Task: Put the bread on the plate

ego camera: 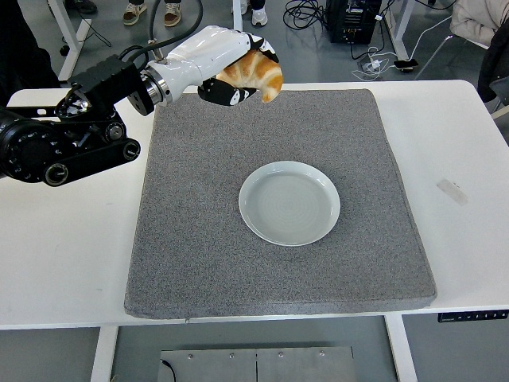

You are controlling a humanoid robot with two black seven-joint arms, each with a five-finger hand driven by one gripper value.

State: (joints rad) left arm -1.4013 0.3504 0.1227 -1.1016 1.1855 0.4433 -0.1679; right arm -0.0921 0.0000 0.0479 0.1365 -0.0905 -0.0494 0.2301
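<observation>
My left hand [238,76], white-shelled with black fingers, is shut on a golden-brown croissant [256,73]. It hangs in the air over the far edge of the grey mat [199,239], up and to the left of the plate. The pale round plate [289,202] lies bare in the middle of the mat. My left arm [71,143] reaches in from the left edge. My right arm does not show.
The grey mat covers most of the white table [64,255]. A small strip of tape [452,191] lies on the table at the right. Beyond the far edge are table legs, cables, a black box [354,20] and a person's feet [147,12].
</observation>
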